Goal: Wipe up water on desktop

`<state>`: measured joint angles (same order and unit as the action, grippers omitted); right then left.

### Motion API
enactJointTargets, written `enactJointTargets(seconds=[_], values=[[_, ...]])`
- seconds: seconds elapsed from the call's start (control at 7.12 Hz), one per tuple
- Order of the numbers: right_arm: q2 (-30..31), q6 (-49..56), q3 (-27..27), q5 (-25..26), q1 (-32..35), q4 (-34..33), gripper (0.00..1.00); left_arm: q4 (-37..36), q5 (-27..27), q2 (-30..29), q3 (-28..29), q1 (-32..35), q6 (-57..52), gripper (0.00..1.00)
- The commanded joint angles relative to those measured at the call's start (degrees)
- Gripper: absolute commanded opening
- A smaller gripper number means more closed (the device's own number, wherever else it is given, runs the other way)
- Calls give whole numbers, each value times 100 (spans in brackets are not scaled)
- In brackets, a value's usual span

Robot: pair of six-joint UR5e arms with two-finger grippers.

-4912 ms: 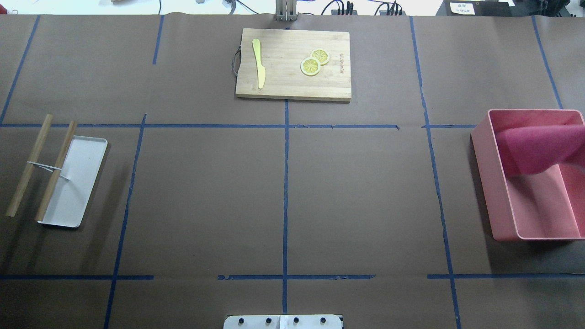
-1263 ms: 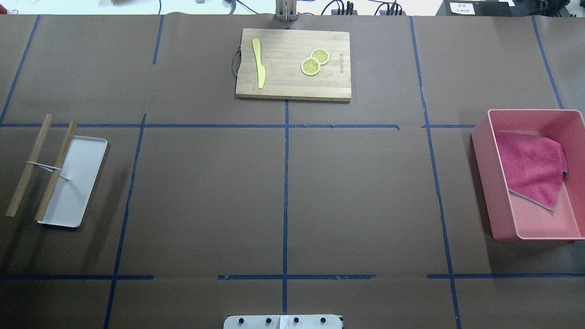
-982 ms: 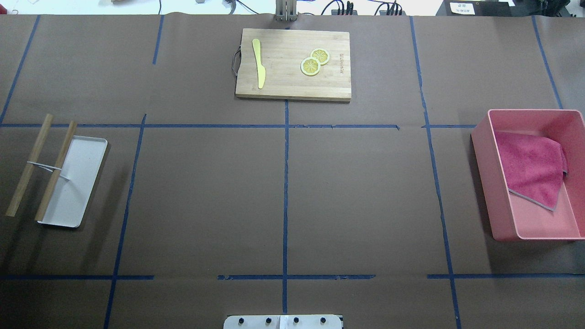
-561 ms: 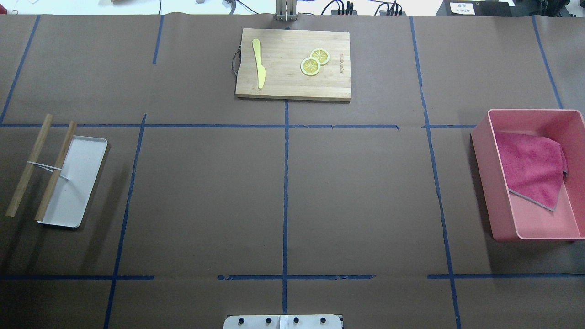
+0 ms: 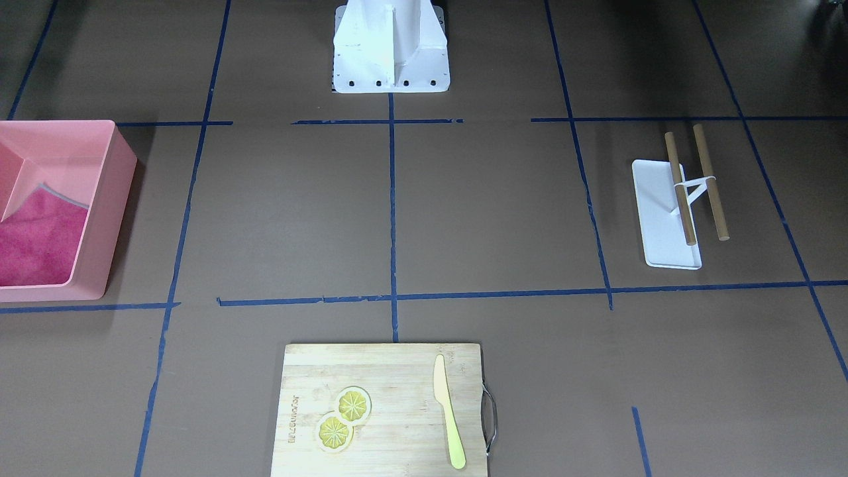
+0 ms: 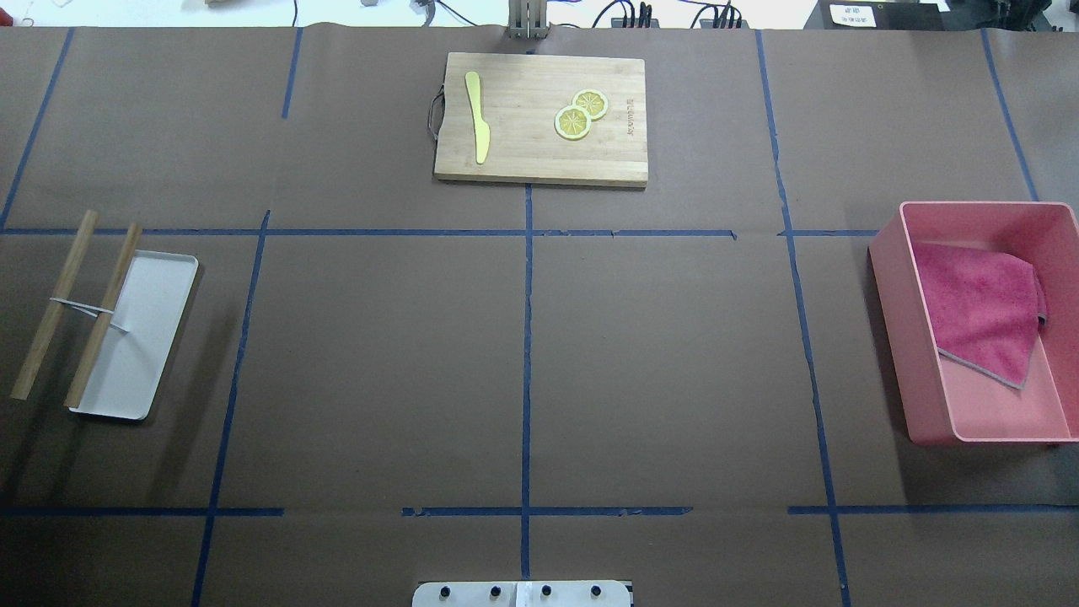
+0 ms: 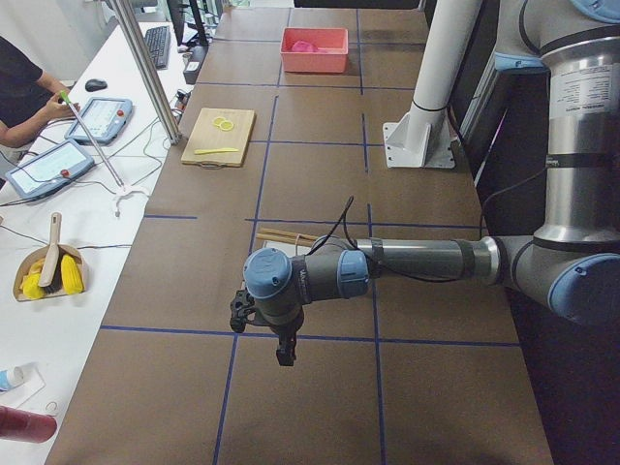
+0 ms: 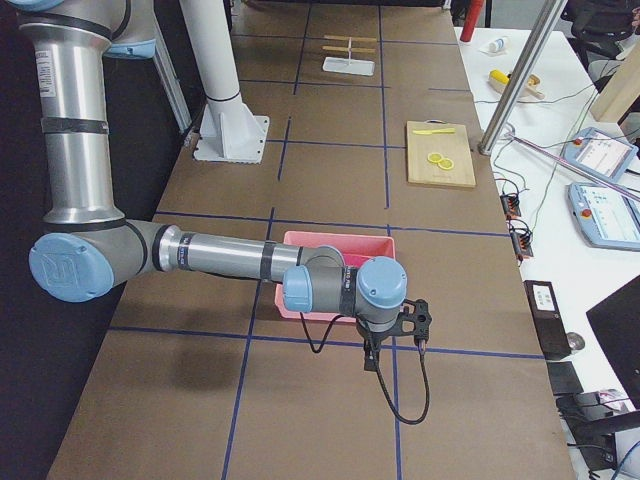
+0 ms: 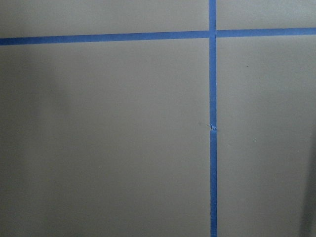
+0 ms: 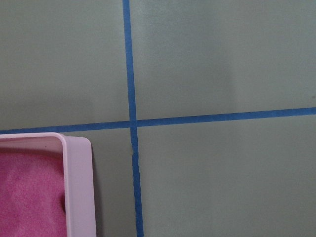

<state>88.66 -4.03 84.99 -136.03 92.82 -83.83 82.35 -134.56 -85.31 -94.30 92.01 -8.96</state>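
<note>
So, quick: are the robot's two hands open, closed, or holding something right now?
Left gripper: holding nothing; whether it is open or closed cannot be told, as it shows only in a side view.
Right gripper: holding nothing; whether it is open or closed cannot be told, for the same reason.

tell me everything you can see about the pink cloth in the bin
The pink cloth is a deep magenta, fuzzy, towel-like fabric with a thin grey hem showing along one edge. It lies loosely folded into a rough triangle inside the pink bin, resting on its floor and against one side wall. Nothing else touches it.
</note>
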Motion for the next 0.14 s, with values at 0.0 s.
enactJointTargets(seconds=[0.0], values=[[-16, -1, 0, -29, -1, -1, 100, 0, 0, -3, 0, -7, 0, 100]])
